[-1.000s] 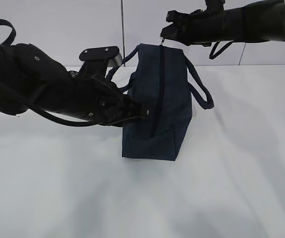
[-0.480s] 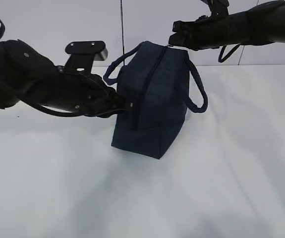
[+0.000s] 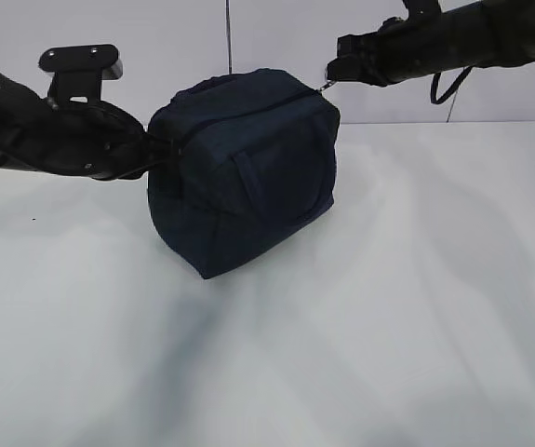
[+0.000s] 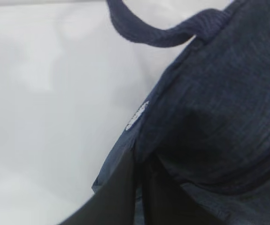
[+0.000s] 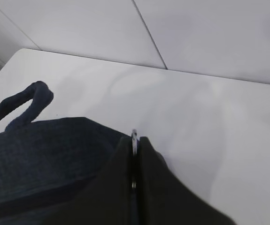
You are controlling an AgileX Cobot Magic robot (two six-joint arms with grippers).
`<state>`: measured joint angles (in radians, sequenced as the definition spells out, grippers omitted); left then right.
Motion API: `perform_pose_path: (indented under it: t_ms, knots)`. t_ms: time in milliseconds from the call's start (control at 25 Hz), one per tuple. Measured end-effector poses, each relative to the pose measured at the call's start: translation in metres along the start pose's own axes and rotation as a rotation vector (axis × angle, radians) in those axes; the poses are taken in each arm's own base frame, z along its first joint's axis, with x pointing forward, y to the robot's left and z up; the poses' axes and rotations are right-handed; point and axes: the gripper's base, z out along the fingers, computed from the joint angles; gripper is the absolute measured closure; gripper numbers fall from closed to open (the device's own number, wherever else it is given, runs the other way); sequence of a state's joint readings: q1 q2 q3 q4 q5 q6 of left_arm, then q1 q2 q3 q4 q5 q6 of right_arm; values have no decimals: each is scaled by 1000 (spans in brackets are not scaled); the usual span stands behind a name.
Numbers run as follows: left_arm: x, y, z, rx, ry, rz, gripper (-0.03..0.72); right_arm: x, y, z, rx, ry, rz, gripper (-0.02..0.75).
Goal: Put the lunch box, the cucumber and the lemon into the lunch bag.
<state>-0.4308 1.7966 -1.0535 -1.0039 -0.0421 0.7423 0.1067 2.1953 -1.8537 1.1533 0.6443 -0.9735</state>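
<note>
Lunch bag (image 3: 244, 182) zipped, contents hidden, left end effector (image 3: 155, 154) pinching its fabric, right end effector (image 3: 334, 74) clamping ring pull (image 5: 134, 136).

**Both arms reaching inward, grippers clamped**

The left arm is stretching in from the left edge of the frame, its left gripper (image 3: 158, 149) pinching dark fabric. The right arm is extending from the upper right corner, its right gripper (image 3: 334, 74) squeezing a small silver ring (image 5: 134, 136) between closed fingers.

The lunch bag (image 3: 244, 177) sits on the table (image 3: 416, 307), between both arms.
</note>
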Motion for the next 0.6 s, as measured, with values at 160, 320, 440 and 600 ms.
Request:
perform_pose_path:
  t_ms: [160, 320, 440, 600]
  knots:
    - [-1, 1, 0, -14, -16, 0, 698, -3, 1, -10, -2, 41, 70, 737]
    - [-1, 2, 1, -18, -18, 1, 698, -1, -1, -10, 10, 53, 166, 737]
    - [1, 2, 3, -22, -12, 1, 698, 0, -2, -8, 11, 57, 197, 737]
    - [0, 2, 3, -23, -14, 1, 698, 6, -11, 0, 30, 59, 257, 737]
